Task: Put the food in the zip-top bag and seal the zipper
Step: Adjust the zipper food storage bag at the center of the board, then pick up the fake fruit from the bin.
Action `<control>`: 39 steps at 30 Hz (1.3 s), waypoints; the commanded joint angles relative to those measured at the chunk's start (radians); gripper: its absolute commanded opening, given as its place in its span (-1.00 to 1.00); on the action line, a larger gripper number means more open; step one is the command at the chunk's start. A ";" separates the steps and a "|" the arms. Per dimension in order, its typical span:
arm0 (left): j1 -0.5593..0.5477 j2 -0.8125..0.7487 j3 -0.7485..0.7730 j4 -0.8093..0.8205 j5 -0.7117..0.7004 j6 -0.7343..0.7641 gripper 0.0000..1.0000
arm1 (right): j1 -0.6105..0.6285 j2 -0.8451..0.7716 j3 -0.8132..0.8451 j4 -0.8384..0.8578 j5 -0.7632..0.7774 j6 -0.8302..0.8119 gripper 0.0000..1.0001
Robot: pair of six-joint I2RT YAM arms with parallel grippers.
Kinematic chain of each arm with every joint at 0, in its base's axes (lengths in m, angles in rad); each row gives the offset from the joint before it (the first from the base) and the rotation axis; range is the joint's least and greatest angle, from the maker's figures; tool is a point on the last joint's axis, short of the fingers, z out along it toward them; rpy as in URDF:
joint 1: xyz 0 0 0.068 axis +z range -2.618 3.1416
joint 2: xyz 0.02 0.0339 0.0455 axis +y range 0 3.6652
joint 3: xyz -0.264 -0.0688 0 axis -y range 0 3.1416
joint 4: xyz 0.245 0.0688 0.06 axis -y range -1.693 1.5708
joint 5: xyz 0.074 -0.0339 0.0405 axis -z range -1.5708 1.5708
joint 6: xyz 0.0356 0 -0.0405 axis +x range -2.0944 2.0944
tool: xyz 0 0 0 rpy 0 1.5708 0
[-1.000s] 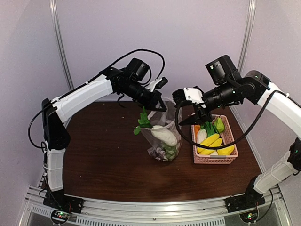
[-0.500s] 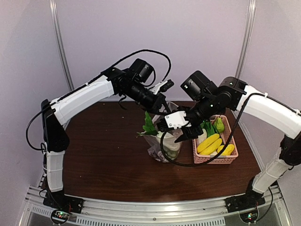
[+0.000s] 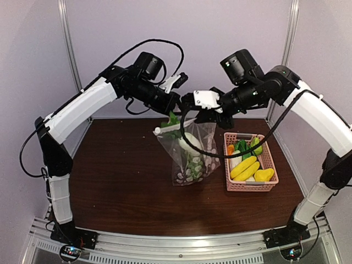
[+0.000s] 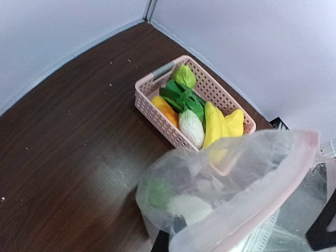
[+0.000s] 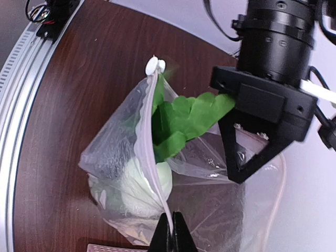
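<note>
- Hoisted up and back since half a second ago: left arm (image 3: 88, 107), and with it the bag (image 3: 190, 159), now hanging taller and stretched from its mouth rather than slumped.
- Left jaws clenched on the far lip of the bag's mouth, judging by the right wrist view, with both black fingers (image 5: 231, 152) closed to a point over the film.
- Bottom of the bag low over the worktop (image 3: 121, 181); touching or just clear, cannot tell.
- Already inside: a white radish (image 3: 188, 142) and small darker pieces beneath it, too blurred to name. Leafy greens (image 3: 174, 119) poking out through the mouth.
- Zipper (image 5: 149, 157) unsealed along most of its run, with a white tab (image 5: 155, 65) at the far end.
- Right jaws shifted most of all: over the basket a second ago, down at the bag's front half a second ago, now up at the mouth and pinched tight on the near end of the zipper strip.
- Just right of the bag, standing on the worktop, the pink basket (image 3: 250, 186), with bananas (image 3: 246, 166), a lemon (image 3: 264, 175), a green fruit (image 3: 256, 146), more greens (image 3: 241, 147) and an orange piece (image 3: 230, 149) left in it.
- Reads as a two-point hold on the mouth, probably to settle the load or ready the closing. Filling not finished, though: plenty left in the basket, and greens lying across the opening, likely to foul the strip unless pushed down first.
</note>
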 commanded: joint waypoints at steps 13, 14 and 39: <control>0.001 -0.116 0.068 0.065 -0.361 0.144 -1.00 | -0.020 0.058 -0.039 0.090 -0.150 0.099 -1.00; 0.002 -0.118 0.057 0.064 -0.317 0.149 -1.00 | -0.021 0.060 -0.035 0.076 -0.164 0.103 -0.99; 0.002 -0.194 -0.448 0.333 -0.047 0.095 -1.00 | -0.757 -0.181 -0.664 0.210 -0.348 0.384 0.10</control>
